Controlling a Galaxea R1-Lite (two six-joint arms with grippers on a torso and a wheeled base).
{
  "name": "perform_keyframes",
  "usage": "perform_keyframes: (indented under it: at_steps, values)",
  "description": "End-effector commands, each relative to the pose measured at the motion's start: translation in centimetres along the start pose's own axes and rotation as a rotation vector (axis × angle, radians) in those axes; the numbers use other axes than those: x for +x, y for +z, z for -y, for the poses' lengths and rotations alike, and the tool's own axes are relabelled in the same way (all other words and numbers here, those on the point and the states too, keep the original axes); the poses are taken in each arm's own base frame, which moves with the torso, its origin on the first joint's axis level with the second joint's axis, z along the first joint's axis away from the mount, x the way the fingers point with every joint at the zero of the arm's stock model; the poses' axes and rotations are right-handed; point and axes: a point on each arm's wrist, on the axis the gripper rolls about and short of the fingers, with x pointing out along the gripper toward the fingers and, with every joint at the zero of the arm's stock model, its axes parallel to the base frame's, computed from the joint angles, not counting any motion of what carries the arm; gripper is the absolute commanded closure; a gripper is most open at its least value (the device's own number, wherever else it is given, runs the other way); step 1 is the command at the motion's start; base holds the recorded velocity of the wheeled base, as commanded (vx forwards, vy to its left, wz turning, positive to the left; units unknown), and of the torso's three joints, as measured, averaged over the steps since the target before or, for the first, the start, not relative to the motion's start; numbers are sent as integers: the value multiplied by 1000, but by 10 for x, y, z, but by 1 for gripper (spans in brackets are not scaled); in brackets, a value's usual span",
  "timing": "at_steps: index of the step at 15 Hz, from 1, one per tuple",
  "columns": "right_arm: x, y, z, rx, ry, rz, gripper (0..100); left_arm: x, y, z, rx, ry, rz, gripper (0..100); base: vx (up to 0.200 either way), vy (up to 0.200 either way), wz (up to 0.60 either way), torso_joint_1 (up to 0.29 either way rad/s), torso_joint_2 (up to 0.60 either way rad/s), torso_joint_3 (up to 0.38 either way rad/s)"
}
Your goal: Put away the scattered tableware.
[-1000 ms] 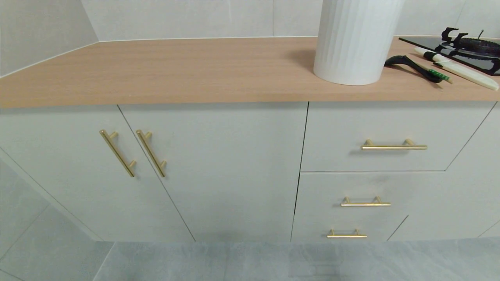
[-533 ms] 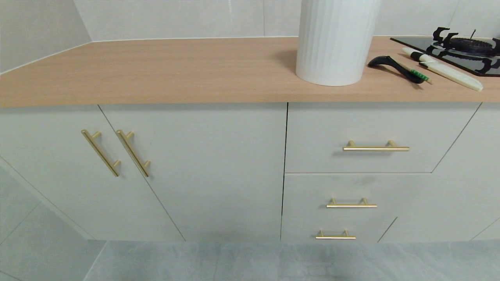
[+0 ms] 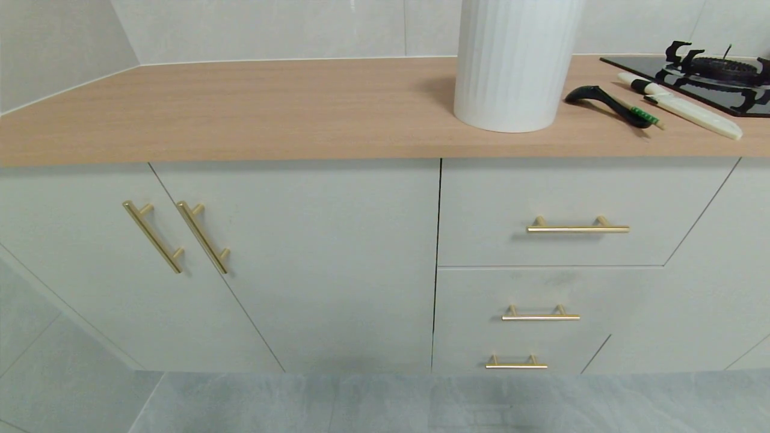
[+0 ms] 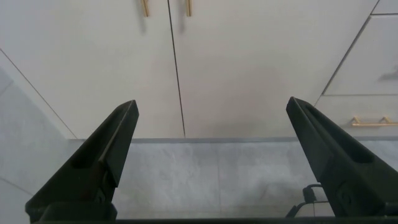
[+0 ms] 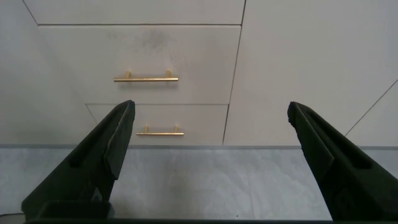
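Both end effectors (image 4: 211, 104) (image 5: 210, 106) gape wide; white container (image 3: 517, 66) is cropped above.

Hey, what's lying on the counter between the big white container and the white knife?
In the head view, a black-handled utensil lies on the counter between the white container and the white knife.
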Motion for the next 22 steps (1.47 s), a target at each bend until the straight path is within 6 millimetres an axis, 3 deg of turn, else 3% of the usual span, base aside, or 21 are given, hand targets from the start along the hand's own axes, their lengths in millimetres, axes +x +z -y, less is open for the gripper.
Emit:
perform_keyframes:
  at_steps: [1,4,5,6,8,11,15,19,22]
  values:
    - [0,0,0,1,0,0,0,0,0,0,0,0,0,0,0,0,0,0,0,0]
    - [0,1,0,-2,-3,11,0,0,0,0,0,0,-2,0,0,0,0,0,0,0]
    - [-4,18,0,16,14,63,0,0,0,0,0,0,-2,0,0,0,0,0,0,0]
    - [-7,48,0,85,71,93,0,0,0,0,0,0,0,0,0,0,0,0,0,0]
    - [6,70,-2,111,193,-29,0,0,0,0,0,0,0,0,0,0,0,0,0,0]
    - [68,82,-11,38,385,-379,0,0,0,0,0,0,0,0,0,0,0,0,0,0]
    - [145,84,-30,-36,454,-653,0,0,0,0,0,0,0,0,0,0,0,0,0,0]
    - [209,51,-43,-38,436,-810,0,0,0,0,0,0,-2,0,0,0,0,0,0,0]
    - [226,32,-53,-51,455,-827,0,0,0,0,0,0,-2,0,0,0,0,0,0,0]
